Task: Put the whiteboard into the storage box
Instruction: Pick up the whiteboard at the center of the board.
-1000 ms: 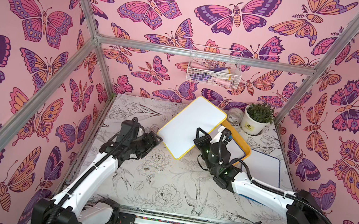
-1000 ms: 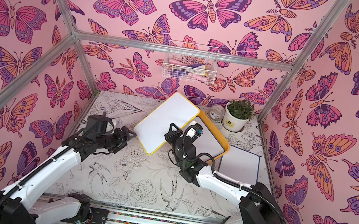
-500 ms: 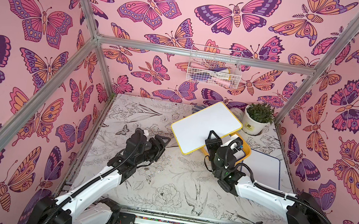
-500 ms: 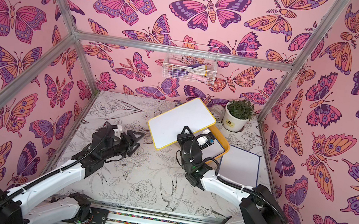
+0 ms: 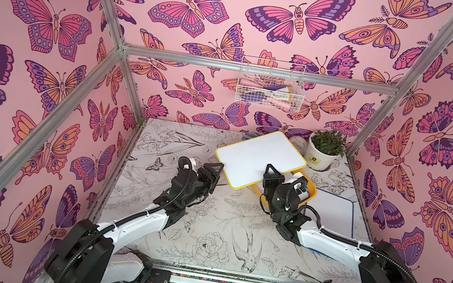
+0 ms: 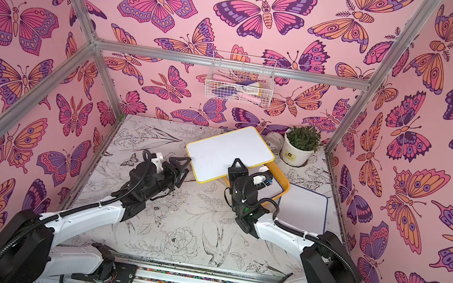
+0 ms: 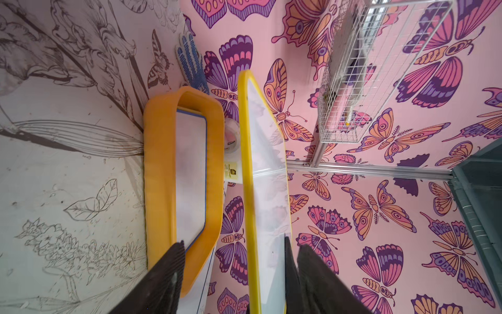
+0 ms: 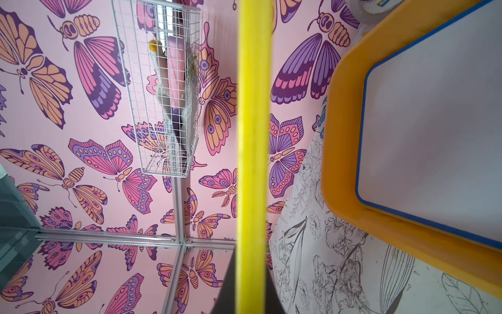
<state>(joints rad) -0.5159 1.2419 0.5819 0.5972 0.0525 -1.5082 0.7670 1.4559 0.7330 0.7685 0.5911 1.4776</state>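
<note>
Right pincer clamps the yellow-framed whiteboard aloft, tilted over the shallow orange plastic storage box toward the far-right corner of the desk. Left pincer gapes around its edge, likely steadying.

Pink printed with butterflies in magenta, purple and orange is seen on the walls. The bench is covered in white, with flowers, leaves and birds drawn in black line. The whiteboard is plain white and is framed in bright yellow. The storage box is coloured yellow-orange, and a white board edged in blue is seen inside it. A second blue-edged white board is seen on the bench. The wire basket is white. A green plant is set in a white pot. The left tool and the right tool are finished in black.
</note>
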